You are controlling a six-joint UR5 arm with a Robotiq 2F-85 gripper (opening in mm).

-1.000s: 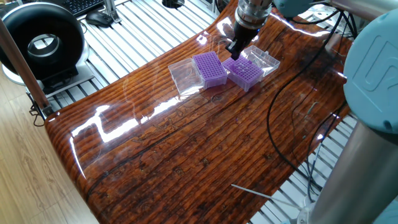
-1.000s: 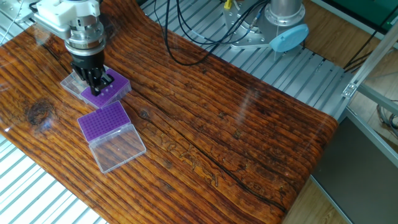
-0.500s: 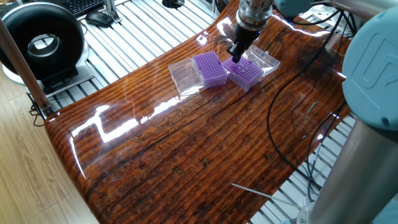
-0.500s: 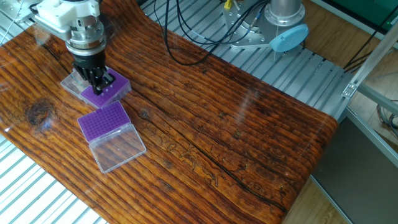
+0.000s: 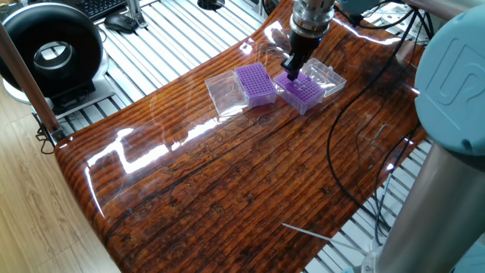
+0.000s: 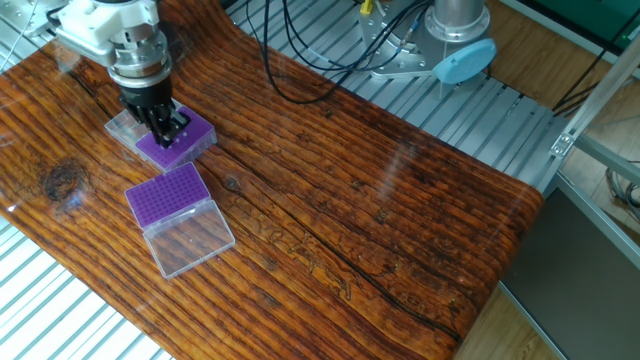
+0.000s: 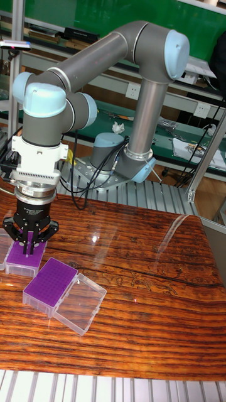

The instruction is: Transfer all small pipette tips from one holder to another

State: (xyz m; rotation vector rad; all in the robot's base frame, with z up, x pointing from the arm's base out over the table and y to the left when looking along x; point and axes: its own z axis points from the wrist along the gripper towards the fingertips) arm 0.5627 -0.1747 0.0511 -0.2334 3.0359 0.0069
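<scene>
Since a second ago the rack under the arm has slid slightly across the wooden table (image 5: 227,182). Fingers nearly together, the gripper (image 6: 166,130) hangs over that purple rack (image 5: 301,91) — whether it pinches a small pipette tip cannot be told; tips too small to make out.

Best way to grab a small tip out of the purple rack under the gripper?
Judging by the pose: straight down from above. The tips stand upright in the purple rack, so only their top ends are reachable; neighbours and grid block the sides. The gripper already hangs vertically over it. Single tips are too small to resolve here.
</scene>
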